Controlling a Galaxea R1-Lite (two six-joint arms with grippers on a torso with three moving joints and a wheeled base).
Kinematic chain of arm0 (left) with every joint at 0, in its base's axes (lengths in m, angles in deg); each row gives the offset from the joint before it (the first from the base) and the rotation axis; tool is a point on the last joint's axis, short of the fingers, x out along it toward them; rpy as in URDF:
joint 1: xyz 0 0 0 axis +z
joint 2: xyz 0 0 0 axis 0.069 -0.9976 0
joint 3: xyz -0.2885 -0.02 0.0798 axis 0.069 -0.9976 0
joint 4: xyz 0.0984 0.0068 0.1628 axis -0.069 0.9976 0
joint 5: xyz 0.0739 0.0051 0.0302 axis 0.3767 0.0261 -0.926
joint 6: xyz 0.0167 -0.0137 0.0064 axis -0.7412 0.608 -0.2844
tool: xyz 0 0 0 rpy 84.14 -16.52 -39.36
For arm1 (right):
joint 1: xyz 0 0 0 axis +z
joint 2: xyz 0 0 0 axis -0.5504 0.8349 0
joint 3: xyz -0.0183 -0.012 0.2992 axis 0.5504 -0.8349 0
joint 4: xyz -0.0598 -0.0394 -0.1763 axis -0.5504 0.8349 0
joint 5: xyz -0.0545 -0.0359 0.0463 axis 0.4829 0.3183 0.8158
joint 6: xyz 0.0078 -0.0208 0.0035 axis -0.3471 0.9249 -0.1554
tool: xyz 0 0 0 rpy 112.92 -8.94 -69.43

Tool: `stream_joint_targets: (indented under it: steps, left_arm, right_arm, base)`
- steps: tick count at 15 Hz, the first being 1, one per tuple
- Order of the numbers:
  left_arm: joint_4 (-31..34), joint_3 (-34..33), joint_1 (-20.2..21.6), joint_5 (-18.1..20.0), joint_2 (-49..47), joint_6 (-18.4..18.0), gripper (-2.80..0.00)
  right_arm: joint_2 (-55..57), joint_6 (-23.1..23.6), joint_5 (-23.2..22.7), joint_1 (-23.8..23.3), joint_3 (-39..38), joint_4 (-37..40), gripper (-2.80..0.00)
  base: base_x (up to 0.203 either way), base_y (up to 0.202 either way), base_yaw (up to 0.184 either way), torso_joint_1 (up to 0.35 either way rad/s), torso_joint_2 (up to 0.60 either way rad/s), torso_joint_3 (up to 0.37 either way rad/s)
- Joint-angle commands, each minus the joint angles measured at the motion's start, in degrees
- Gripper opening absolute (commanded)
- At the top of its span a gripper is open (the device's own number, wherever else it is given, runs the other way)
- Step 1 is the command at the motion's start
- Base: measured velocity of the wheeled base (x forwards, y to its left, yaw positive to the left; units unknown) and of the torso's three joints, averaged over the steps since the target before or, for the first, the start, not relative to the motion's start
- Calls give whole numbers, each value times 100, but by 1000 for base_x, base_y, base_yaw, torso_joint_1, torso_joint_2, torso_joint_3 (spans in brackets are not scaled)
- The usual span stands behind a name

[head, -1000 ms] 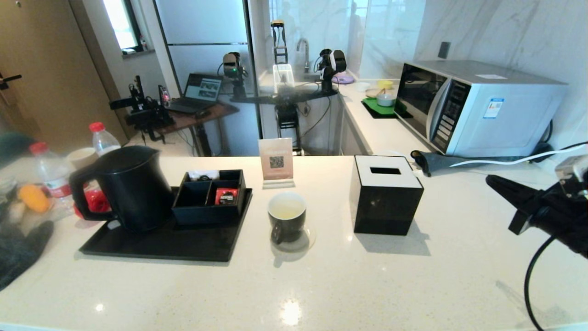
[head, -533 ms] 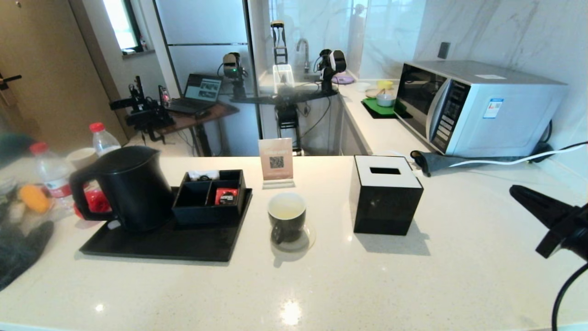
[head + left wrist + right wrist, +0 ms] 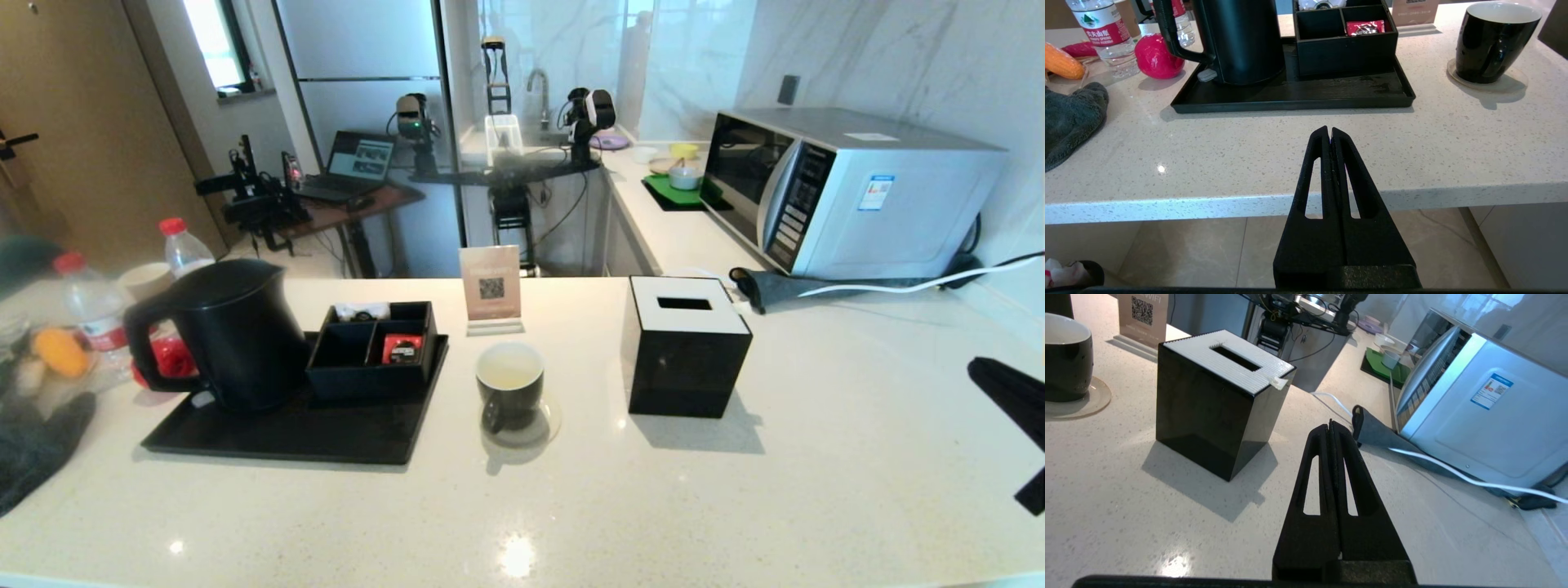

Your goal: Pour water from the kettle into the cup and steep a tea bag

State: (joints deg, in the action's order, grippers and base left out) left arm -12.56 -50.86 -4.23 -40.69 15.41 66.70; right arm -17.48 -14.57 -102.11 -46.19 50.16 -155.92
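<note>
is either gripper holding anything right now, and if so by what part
Nothing is held. The left gripper is shut on nothing in front of the counter edge; the right gripper is shut on nothing above the counter, well to the right of the black square tissue box.

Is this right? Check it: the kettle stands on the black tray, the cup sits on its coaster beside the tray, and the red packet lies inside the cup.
Not quite. The red packet lies in a compartment of the black organizer on the black tray, not in the cup. The head view shows it. The kettle and cup on its coaster are as stated.
</note>
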Motion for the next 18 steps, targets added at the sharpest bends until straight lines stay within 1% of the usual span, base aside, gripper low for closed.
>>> stream_joint_targets:
  steps: [1,5,6,11,13,15,17,18]
  left_arm:
    - [2,0,0,0,2,-4,-280]
    - [-7,0,0,0,2,-4,-280]
    - [2,0,0,0,2,-4,-280]
    - [2,0,0,0,2,-4,-280]
    - [2,0,0,0,2,-4,-280]
    - [-3,0,0,0,2,-4,-280]
    - [2,0,0,0,2,-4,-280]
    - [2,0,0,0,2,-4,-280]
  right_arm:
    - [-1049,16,-17,-83,-44,643,-280]
    - [-2718,22,3,-58,-49,2540,-280]
    - [-3121,21,98,-22,-50,3042,-280]
    - [-5060,0,1132,304,-51,5440,-280]
    - [-5214,-43,1356,383,-51,6137,-280]
    - [-5208,-116,1419,384,-51,6637,-280]
    - [-5201,-210,1420,376,-42,6741,-280]
    - [-5147,-211,1417,275,-37,6757,-280]
  base:
    - [0,0,0,0,0,0]
    - [0,0,0,0,0,0]
    - [0,0,0,0,0,0]
    - [0,0,0,0,0,0]
    - [0,0,0,0,0,0]
    - [0,0,0,0,0,0]
    - [0,0,0,0,0,0]
    - [0,0,0,0,0,0]
